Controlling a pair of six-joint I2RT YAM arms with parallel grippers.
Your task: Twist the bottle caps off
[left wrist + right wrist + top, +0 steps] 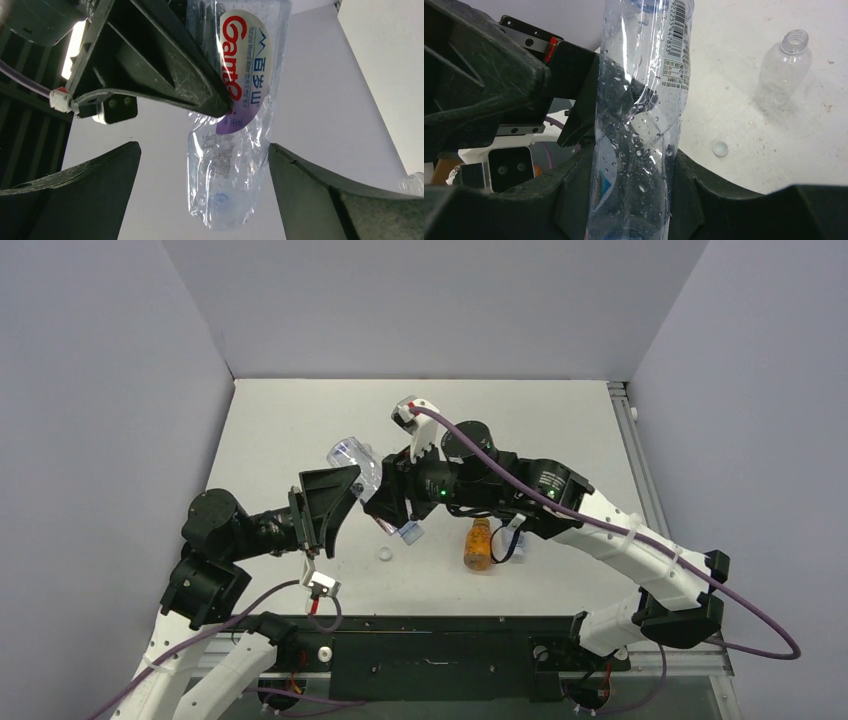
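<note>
The neck end of the clear bottle (352,456) shows just below the right gripper (388,508), and the right wrist view cuts off both its ends.

The left arm (235,525) and right arm (625,545) are white and black, with purple cables (600,523) and small green lights (441,491).

Four bottles: one tall clear bottle (350,453), one squat orange bottle (478,543), two short clear bottles (411,532) (516,543), the second partly hidden. One loose white cap (386,554).
</note>
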